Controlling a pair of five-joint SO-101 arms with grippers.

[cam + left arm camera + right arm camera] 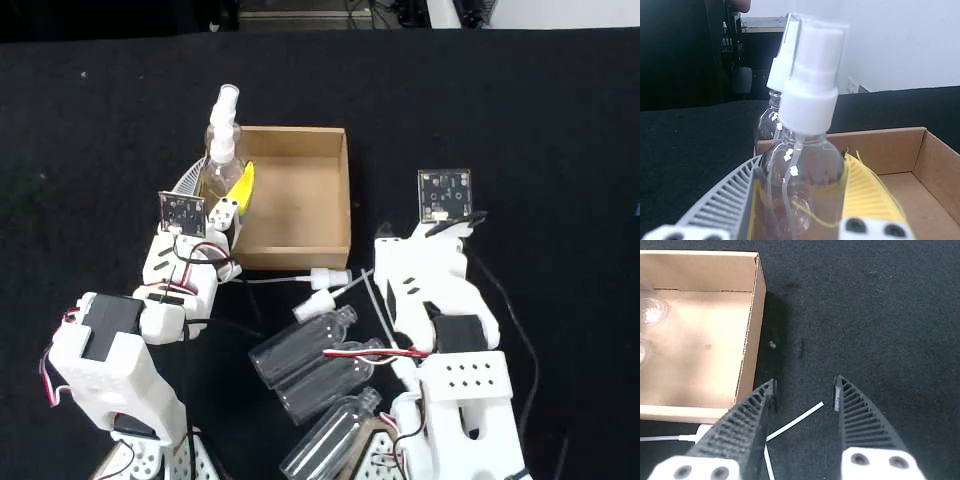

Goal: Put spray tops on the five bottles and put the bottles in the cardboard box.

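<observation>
The cardboard box (300, 215) lies open in the middle of the table. My left gripper (215, 182) is shut on a clear bottle (800, 170) with a white spray top (812, 75), upright at the box's left wall. A second capped bottle (771, 117) stands just behind it. Three uncapped bottles (303, 345) (330, 382) (328, 432) lie side by side near the arm bases. Two loose spray tops (330, 277) (318, 302) lie in front of the box. My right gripper (804, 385) hangs open above the black table by the box's right front corner, holding nothing.
A white dip tube (792, 422) lies on the cloth under my right gripper. The box floor (700, 345) is bare across its middle and right. Black tabletop (520, 130) stretches free to the right and behind the box.
</observation>
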